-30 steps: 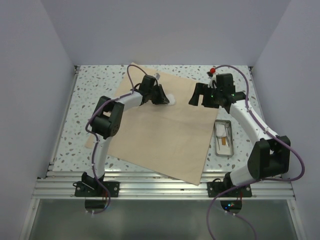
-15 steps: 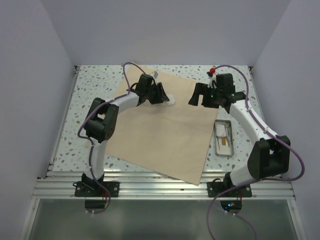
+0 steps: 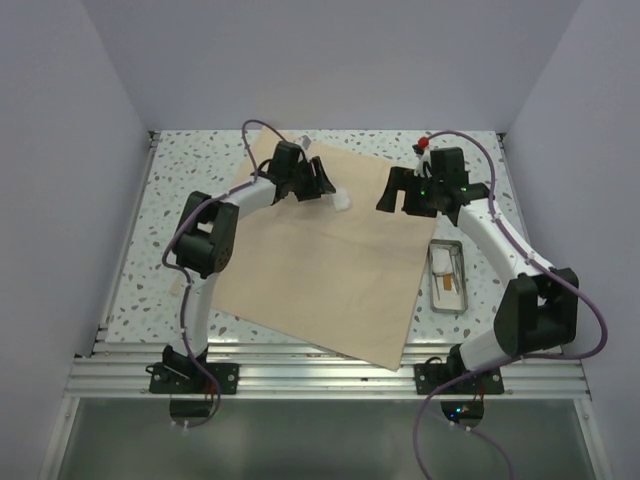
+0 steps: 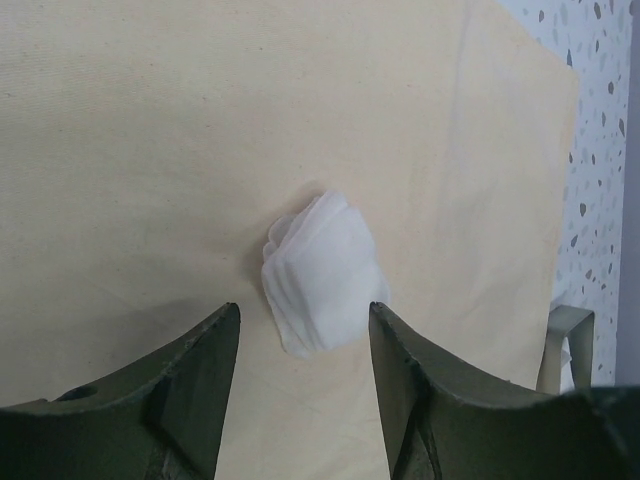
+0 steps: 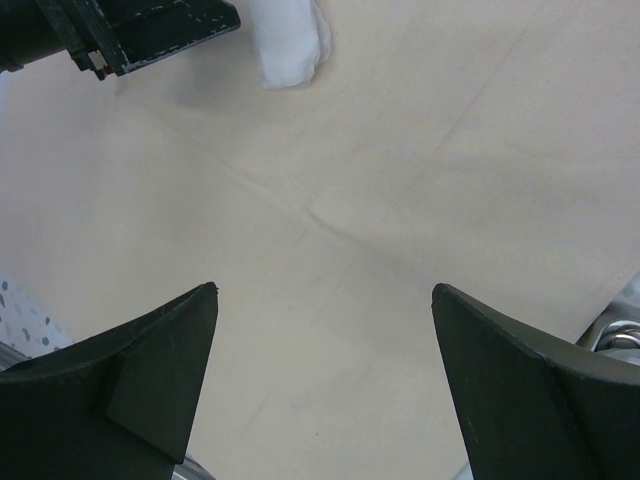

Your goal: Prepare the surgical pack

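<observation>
The surgical pack is a tan cloth wrap (image 3: 320, 265) spread flat as a wide square sheet. A small stack of white gauze (image 3: 343, 200) lies on its far part. It also shows in the left wrist view (image 4: 322, 272) and the right wrist view (image 5: 290, 40). My left gripper (image 3: 326, 187) is open and empty, with the gauze just ahead of its fingertips (image 4: 303, 310) and not between them. My right gripper (image 3: 392, 193) is open and empty. It hovers over the cloth's far right part (image 5: 325, 290).
A small silver metal tray (image 3: 449, 277) holding instruments sits on the speckled table, right of the cloth. Its rim shows in the left wrist view (image 4: 568, 345) and the right wrist view (image 5: 620, 335). White walls enclose the table on three sides.
My left gripper has drawn back a little toward the far left, off the gauze, which now lies fully exposed on the cloth. The right arm has barely moved.
</observation>
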`<action>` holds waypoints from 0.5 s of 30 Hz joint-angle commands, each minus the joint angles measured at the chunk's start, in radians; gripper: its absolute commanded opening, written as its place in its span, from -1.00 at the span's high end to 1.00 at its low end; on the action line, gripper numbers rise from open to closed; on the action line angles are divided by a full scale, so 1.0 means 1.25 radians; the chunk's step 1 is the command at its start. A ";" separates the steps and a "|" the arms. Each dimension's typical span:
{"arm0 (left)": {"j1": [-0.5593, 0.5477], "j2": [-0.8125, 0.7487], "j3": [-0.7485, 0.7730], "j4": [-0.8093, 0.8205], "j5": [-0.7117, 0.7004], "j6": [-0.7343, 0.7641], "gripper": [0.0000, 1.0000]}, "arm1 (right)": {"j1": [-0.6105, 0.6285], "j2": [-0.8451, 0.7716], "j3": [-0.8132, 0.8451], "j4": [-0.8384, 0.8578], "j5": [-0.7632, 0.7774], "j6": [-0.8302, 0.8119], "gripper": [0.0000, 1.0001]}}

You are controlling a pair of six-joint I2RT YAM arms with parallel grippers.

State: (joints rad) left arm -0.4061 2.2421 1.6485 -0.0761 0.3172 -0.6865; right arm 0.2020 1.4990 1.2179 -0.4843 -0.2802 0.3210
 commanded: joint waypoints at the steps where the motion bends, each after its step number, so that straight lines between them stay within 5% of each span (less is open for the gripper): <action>1: 0.002 0.030 0.041 0.020 0.022 0.012 -0.18 | 0.002 0.002 -0.001 0.029 -0.015 -0.008 -0.84; 15: -0.004 0.084 0.041 0.103 0.070 -0.037 -0.18 | 0.003 0.007 -0.006 0.038 -0.020 -0.004 -0.84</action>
State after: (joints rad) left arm -0.4072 2.3207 1.6718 -0.0036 0.3756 -0.7139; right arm 0.2020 1.5009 1.2156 -0.4770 -0.2810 0.3210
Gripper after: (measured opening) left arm 0.596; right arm 0.918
